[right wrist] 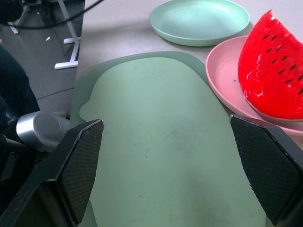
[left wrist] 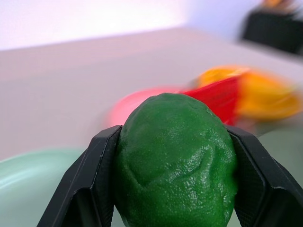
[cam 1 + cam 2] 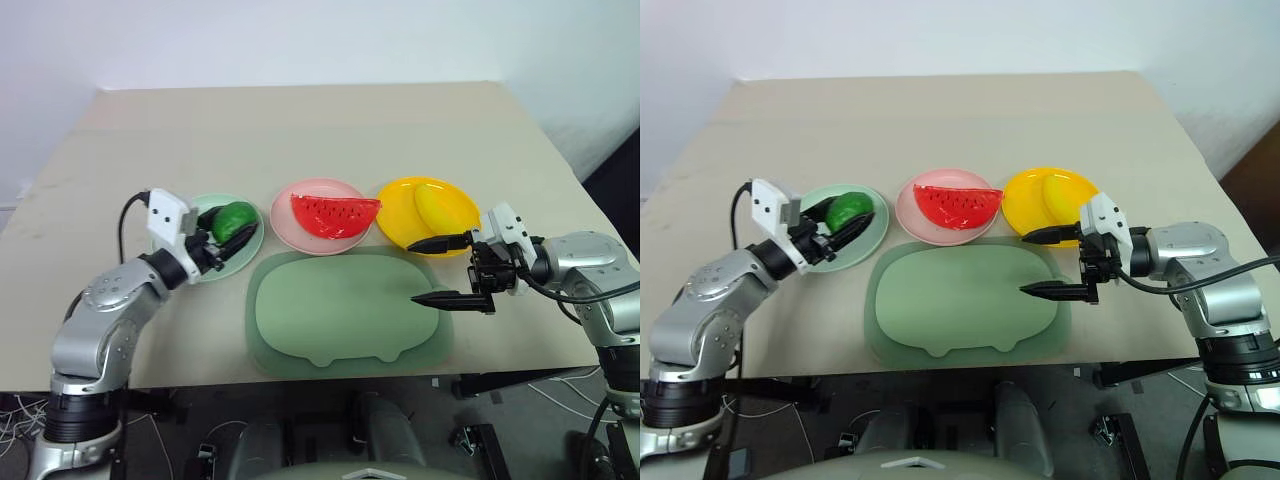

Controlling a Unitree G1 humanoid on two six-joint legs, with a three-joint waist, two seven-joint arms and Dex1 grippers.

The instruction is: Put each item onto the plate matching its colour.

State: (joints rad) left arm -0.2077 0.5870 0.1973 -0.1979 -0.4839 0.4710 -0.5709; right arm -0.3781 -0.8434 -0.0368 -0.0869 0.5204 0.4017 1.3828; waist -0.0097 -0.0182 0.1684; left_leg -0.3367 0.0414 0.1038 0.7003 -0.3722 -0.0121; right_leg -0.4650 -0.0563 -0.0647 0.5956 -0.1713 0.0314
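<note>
So the left gripper (image 3: 228, 236) has its two black fingers clamped on the small bumpy green fruit (image 3: 236, 217), one finger on each side. In the left wrist view the green fruit (image 2: 175, 161) sits squeezed between both fingers (image 2: 87, 189). From the head camera the fruit is over the mint green plate (image 3: 251, 250), which sits toward the left end of the table (image 3: 300, 120). Can't tell if the fruit is touching the plate or held just above it.

The pale pink plate (image 3: 285, 222) is in the middle of the row with the red watermelon wedge (image 3: 335, 214) lying on it, black seeds showing. Just beside it, toward the table's right edge, the bright yellow plate (image 3: 392, 225) carries the yellow fruit (image 3: 437, 205).

The big sage-green pig-shaped board (image 3: 345, 310) lies along the table's near edge, right in front of the three plates and bare on top.

The right gripper (image 3: 441, 270) hangs over the board's right end, near the yellow plate, fingers spread wide and holding nothing. In its wrist view the textured finger pads (image 1: 83, 165) stand far apart over the board.

No brand names, labels or readable writing on anything I can make out.
</note>
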